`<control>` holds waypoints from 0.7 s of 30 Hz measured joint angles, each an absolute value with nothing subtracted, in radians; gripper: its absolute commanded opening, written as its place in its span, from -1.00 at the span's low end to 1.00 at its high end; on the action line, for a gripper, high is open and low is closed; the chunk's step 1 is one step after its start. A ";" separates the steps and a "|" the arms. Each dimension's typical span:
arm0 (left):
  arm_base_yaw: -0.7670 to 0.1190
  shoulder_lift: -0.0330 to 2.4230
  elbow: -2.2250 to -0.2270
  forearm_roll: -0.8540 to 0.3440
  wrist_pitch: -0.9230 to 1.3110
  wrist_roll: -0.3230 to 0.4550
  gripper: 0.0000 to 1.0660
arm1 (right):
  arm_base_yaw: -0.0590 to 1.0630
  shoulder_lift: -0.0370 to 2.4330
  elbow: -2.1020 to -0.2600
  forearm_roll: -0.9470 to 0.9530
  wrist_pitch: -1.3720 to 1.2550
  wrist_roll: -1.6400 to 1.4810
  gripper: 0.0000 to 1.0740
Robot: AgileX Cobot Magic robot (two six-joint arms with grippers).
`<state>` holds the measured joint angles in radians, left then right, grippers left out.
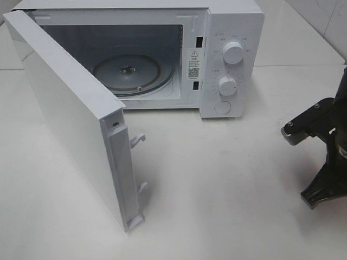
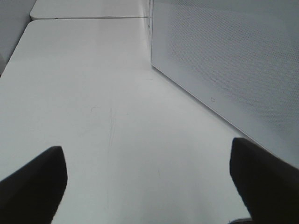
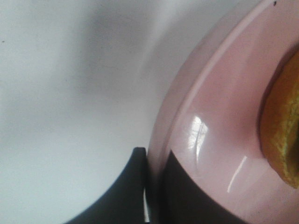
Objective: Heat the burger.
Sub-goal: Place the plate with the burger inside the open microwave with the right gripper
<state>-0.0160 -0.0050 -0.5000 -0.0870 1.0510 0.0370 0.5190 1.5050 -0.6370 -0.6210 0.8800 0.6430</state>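
Observation:
The burger [image 3: 282, 135] shows only as a golden-brown bun edge on a round pink plate [image 3: 219, 116] in the right wrist view. My right gripper [image 3: 156, 184] is shut on that plate's rim, one dark finger [image 3: 121, 191] outside it and one inside. In the exterior high view only the right arm [image 1: 325, 146] shows at the right edge; plate and burger are out of frame there. My left gripper [image 2: 147, 186] is open over bare table, with nothing between its fingers, beside the microwave door [image 2: 229, 65].
The white microwave [image 1: 233, 27] stands at the back with its door [image 1: 65, 108] swung wide open toward the front left. Its glass turntable [image 1: 127, 73] carries nothing. Two dials [image 1: 233, 53] sit on its right panel. White table [image 1: 217, 189] lies in front.

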 measured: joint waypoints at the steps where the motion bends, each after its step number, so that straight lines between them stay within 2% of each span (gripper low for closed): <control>1: -0.016 -0.005 -0.500 -0.087 1.051 0.037 0.62 | 0.519 1.505 -0.637 -0.621 0.880 0.643 -1.00; 12: -0.016 -0.005 -0.500 -0.087 1.051 0.037 0.62 | 0.649 1.422 -0.637 -0.620 0.978 0.643 -1.00; 14: -0.016 -0.005 -0.500 -0.087 1.051 0.037 0.62 | 0.710 1.409 -0.637 -0.617 0.997 0.639 -1.00; 21: -0.016 -0.005 -0.500 -0.087 1.051 0.037 0.62 | 0.806 1.397 -0.636 -0.614 1.005 0.636 -1.00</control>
<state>-0.0160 -0.0050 -0.5000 -0.0870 1.0510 0.0370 0.8060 1.3970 -0.6360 -0.6140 1.0050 0.6360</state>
